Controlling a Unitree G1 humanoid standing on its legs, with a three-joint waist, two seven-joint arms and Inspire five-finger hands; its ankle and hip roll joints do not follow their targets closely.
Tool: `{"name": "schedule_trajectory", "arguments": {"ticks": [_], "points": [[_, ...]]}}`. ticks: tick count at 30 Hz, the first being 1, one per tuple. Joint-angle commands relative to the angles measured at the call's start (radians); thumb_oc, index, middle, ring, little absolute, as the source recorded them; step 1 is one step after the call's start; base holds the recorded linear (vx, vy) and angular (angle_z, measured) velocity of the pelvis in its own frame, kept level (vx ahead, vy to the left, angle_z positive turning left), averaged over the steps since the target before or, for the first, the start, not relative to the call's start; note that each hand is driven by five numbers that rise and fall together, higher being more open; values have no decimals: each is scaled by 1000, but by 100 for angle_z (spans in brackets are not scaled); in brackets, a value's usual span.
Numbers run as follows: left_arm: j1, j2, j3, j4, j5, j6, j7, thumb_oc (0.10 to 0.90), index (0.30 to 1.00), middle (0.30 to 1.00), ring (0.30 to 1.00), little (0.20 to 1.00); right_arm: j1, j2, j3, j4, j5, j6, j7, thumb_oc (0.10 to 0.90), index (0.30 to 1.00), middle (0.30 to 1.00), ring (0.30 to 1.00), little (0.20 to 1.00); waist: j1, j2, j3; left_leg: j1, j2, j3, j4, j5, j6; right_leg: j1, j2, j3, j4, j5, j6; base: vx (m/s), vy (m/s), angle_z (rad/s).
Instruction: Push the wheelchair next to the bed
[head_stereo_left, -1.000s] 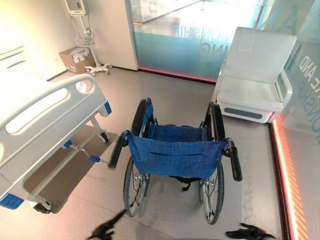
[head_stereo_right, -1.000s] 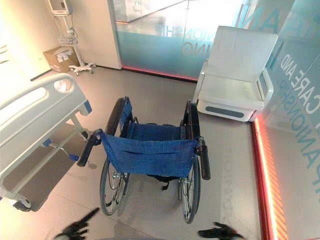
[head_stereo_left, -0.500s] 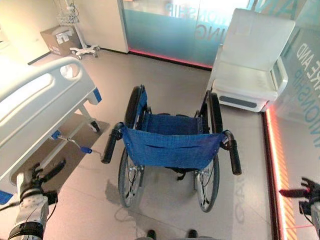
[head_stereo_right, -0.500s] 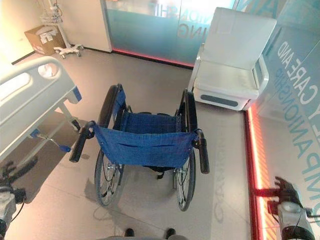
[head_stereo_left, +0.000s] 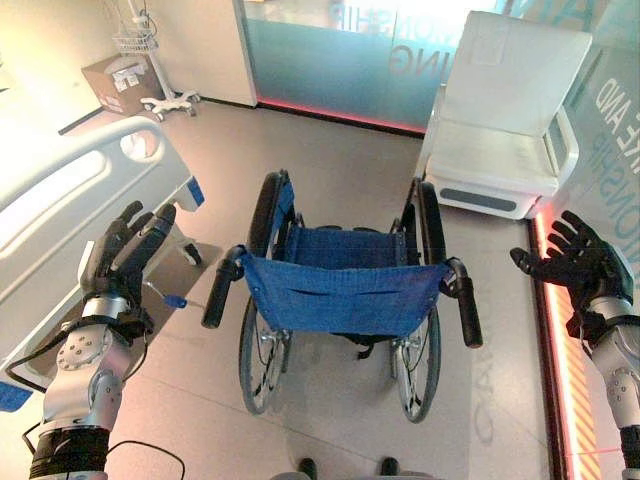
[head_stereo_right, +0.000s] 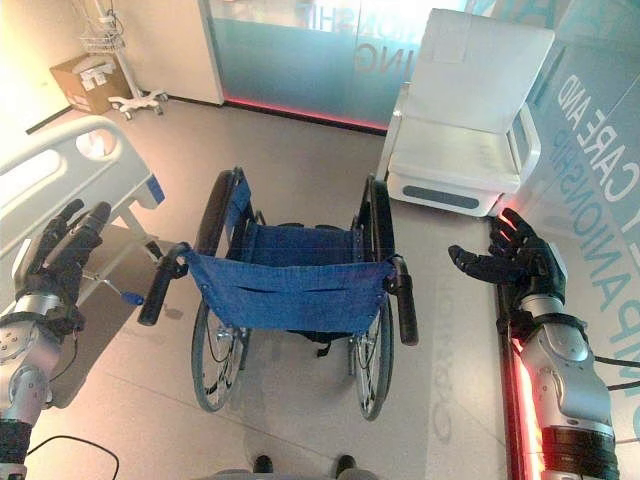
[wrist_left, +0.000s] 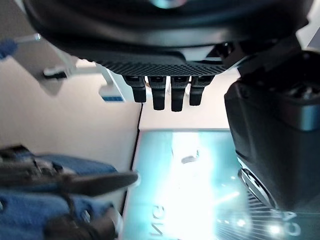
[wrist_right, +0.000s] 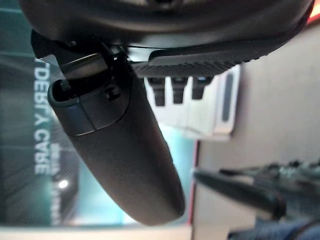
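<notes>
A blue wheelchair (head_stereo_left: 345, 295) is standing in the middle of the floor, its back toward the camera and its two black push handles pointing this way. The bed (head_stereo_left: 70, 215), white with a rail footboard, is sitting to the left of it, near but apart. A white recliner chair (head_stereo_left: 505, 130) is standing beyond the wheelchair on the right, against a frosted glass wall (head_stereo_left: 340, 55). In the far left corner a cardboard box (head_stereo_left: 115, 85) is resting beside a wheeled stand (head_stereo_left: 160, 95).

The head views are showing both arms raised on either side of the wheelchair. The left hand (head_stereo_left: 125, 262) is hovering in front of the bed's foot end, fingers straight and relaxed, holding nothing and well short of the left push handle (head_stereo_left: 222, 290). The right hand (head_stereo_right: 515, 262) is hovering with fingers spread wide, apart from the right push handle (head_stereo_right: 404, 300), touching nothing.

The wrist views are adding close looks: the left one is showing its fingertips (wrist_left: 157, 97) extended, with blue wheelchair fabric beyond them; the right one is showing its thumb (wrist_right: 125, 150) standing out and the white chair past the straight fingers.
</notes>
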Motion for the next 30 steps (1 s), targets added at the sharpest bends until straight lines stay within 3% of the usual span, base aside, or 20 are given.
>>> {"name": "schedule_trajectory", "arguments": {"ticks": [1, 5, 10, 18, 25, 30], "points": [[-59, 52, 85, -123, -76, -136, -41, 800, 900, 900, 900, 900, -68, -27, -65, -123, 141, -34, 88, 800, 900, 900, 900, 900, -20, 5, -77, -6, -36, 17, 10, -72, 2, -18, 12, -9, 15, 16, 16, -11, -1, -13], [-20, 31, 88, -203, -56, -140, -68, 800, 900, 900, 900, 900, -28, 12, -46, -202, 244, 114, 163, 800, 900, 900, 900, 900, -19, -4, -80, -11, -35, 25, 10, -69, 3, -19, 8, -15, 10, 20, 19, -14, -1, -2], [-4, 32, 52, -242, -15, -132, -68, 800, 900, 900, 900, 900, 8, 27, 11, -247, 311, 210, 197, 800, 900, 900, 900, 900, -17, -14, -76, -16, -34, 27, 10, -62, 4, -23, 8, -17, 11, 24, 20, -27, -13, 0], [-4, 48, -9, -243, -14, -123, -49, 800, 900, 900, 900, 900, 57, 27, 99, -297, 340, 257, 224, 800, 900, 900, 900, 900, -23, -17, -67, -19, -37, 17, 10, -55, 6, -24, 12, 2, 11, 30, 23, -14, -4, 0], [-16, 51, -58, -241, -9, -108, -1, 800, 900, 900, 900, 900, 65, 28, 173, -283, 339, 306, 184, 800, 900, 900, 900, 900, -22, -16, -65, -17, -39, 15, 10, -48, 5, -21, 11, -2, 11, 31, 25, 0, 0, 0], [-23, 55, -72, -236, -3, -100, 13, 800, 900, 900, 900, 900, 55, 39, 211, -267, 357, 305, 167, 800, 900, 900, 900, 900, -13, -16, -62, -16, -41, 9, 10, -46, 5, -16, 11, -9, 9, 31, 25, 0, 0, 0]]}}
